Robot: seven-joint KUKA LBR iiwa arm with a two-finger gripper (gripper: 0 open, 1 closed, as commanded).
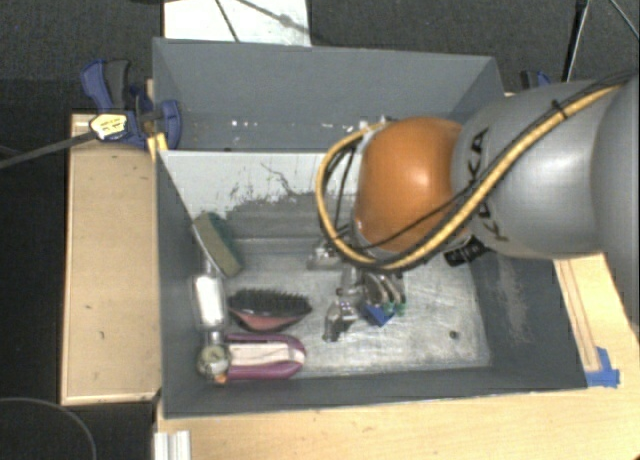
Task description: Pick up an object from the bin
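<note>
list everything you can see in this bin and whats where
grey-green rectangular block: one, grey-green, tilted by the left wall
white cylinder: one, white, by the left wall, in front of the block
dark bristle brush with a pinkish base: one, black and pink, floor, left of middle
purple and white oblong thing: one, front left corner
small round metallic piece: one, silvery, at the oblong thing's left end, perhaps part of it
small blue thing: one, blue, mid-floor beside the gripper; loose or not, cannot tell
grey metal bin: one, grey
orange wrist cover: one, orange, above mid-bin
gripper: one, low over mid-floor
</note>
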